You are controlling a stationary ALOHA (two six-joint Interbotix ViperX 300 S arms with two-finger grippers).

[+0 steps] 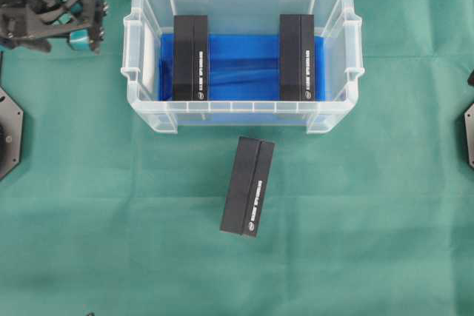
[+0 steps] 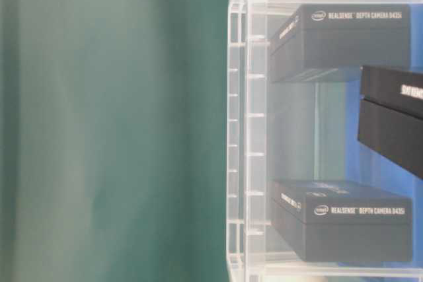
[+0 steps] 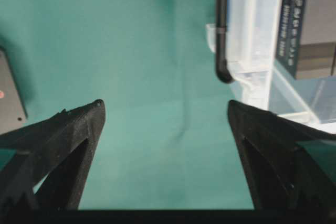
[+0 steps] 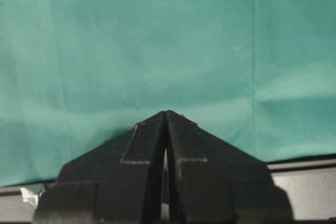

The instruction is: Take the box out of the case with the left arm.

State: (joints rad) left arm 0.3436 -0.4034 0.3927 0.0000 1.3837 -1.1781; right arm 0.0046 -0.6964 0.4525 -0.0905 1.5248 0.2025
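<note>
Standing wide apart with nothing between them, the jaws of the left gripper (image 3: pixel 165 114) hang over bare green cloth (image 1: pixel 89 205) just outside the case (image 1: pixel 148 120), whose clear corner shows at the upper right of the left wrist view. The right gripper (image 4: pixel 166 116) has its jaws pressed together, empty, over the worktop. Two black boxes stand on edge inside the case: the left box (image 1: pixel 190 57) and the right box (image 1: pixel 296 57). A third box (image 1: pixel 247 186) lies on the cloth before the case. Judgement: carry the gripper over the rim, centre it on the nearer left box, descend straight, close across the narrow faces, lift vertically clear of the wall
</note>
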